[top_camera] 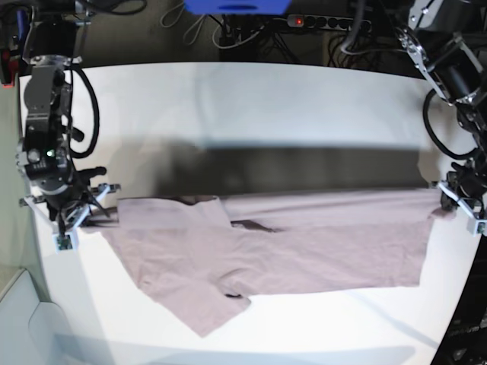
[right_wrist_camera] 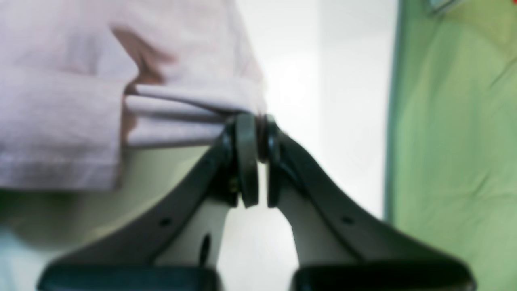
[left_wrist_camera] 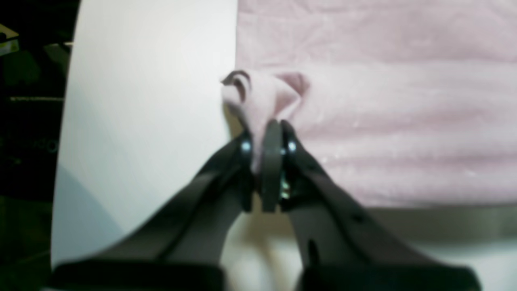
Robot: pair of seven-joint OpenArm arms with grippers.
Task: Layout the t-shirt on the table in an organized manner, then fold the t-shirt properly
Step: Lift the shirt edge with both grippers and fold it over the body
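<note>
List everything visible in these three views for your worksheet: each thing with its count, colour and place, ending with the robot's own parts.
t-shirt: one, dusty pink, stretched across the table's near half, a sleeve toward the front.
table: one, glossy white, fills the base view.
power strip: one, dark with a red light, behind the table.
green surface: one, beside the table edge.
left gripper: one, black, shut on the t-shirt's edge.
right gripper: one, black, shut on the t-shirt's folded edge.

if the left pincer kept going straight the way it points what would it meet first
The left pincer is already shut on a bunched corner of the t-shirt; straight on, it would probably just meet more of that cloth.
</note>
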